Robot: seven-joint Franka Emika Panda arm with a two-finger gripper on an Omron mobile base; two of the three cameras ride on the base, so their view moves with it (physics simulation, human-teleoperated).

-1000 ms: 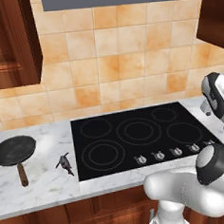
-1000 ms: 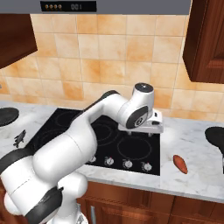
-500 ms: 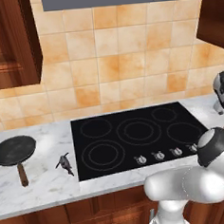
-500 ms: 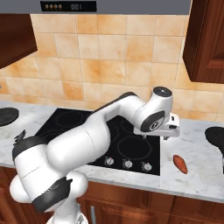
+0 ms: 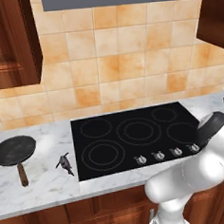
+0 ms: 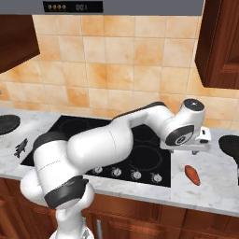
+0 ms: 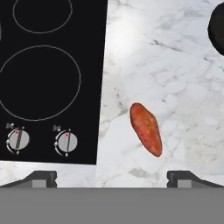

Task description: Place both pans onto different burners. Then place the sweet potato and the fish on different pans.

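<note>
The sweet potato (image 7: pixel 146 128) lies on the marble counter (image 7: pixel 183 87) just right of the cooktop (image 7: pixel 52 65), and we judge it firm, light and rounded, likely to roll. We would pinch it across its thick middle. Our gripper (image 7: pixel 112 177) hangs above it, jaws wide and empty.

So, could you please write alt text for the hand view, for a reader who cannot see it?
An orange-red sweet potato lies on a white marble counter, seen from above between the tips of the open gripper. To its left is a black cooktop with grey burner rings and two silver knobs; a black pan's edge shows at top right.
</note>
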